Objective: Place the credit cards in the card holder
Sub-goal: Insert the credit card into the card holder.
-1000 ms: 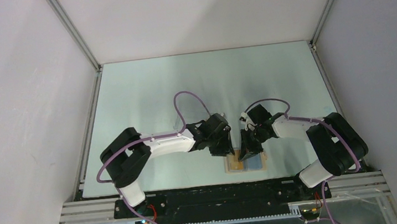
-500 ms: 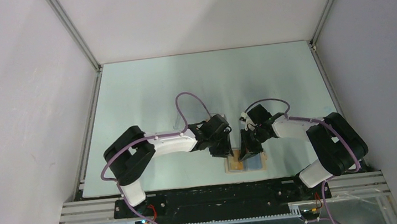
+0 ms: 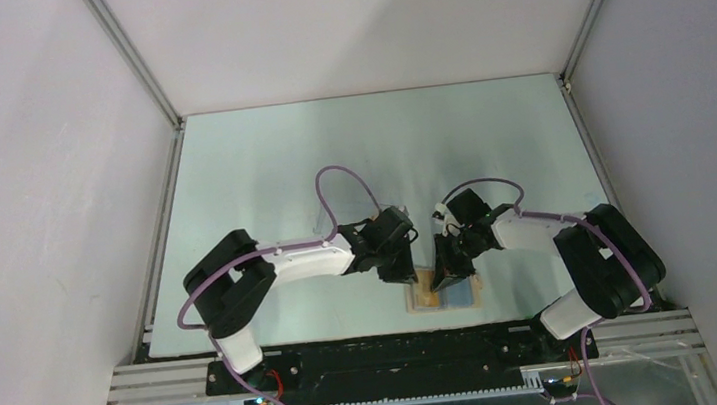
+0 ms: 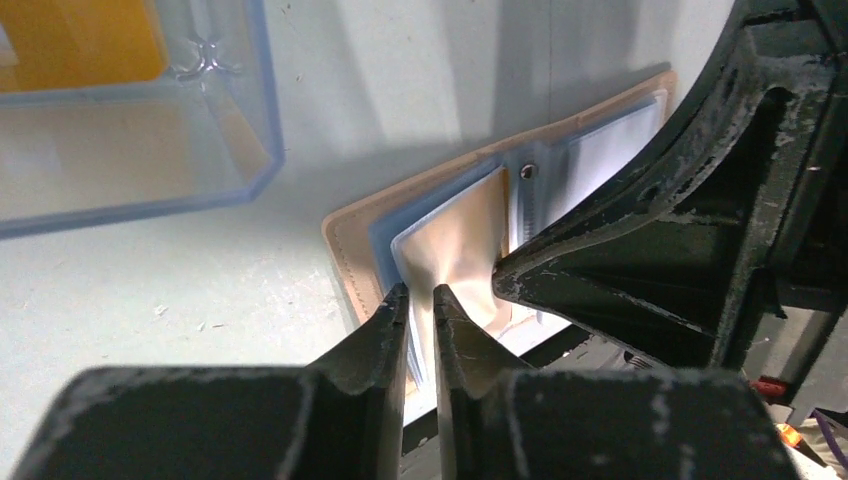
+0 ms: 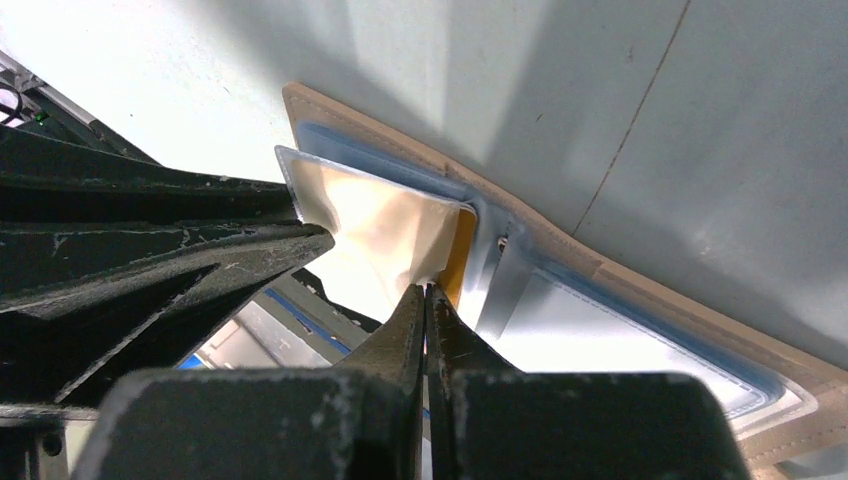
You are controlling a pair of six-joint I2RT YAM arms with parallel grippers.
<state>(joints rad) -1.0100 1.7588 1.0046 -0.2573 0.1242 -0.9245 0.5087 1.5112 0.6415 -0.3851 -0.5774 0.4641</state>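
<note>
The tan card holder (image 3: 447, 296) lies open near the table's front edge, its blue lining and clear sleeves up. My left gripper (image 4: 421, 297) is nearly shut, with the edge of a raised clear sleeve (image 4: 455, 245) between its fingertips. My right gripper (image 5: 425, 290) is shut on the opposite corner of that same sleeve (image 5: 375, 225). Behind that corner shows an orange credit card (image 5: 458, 262) in the card holder. Another orange credit card (image 4: 80, 40) lies inside the clear plastic box (image 4: 235, 130). In the top view both grippers meet over the card holder and hide a small part of it.
The clear plastic box sits just beyond the card holder's left end in the left wrist view. The black front rail (image 3: 400, 351) runs right in front of the card holder. White walls enclose the pale green table (image 3: 369, 151) on three sides.
The left gripper's jaws have closed in on the sleeve, and its arm has shifted slightly. The right gripper has stayed shut and has not moved.
</note>
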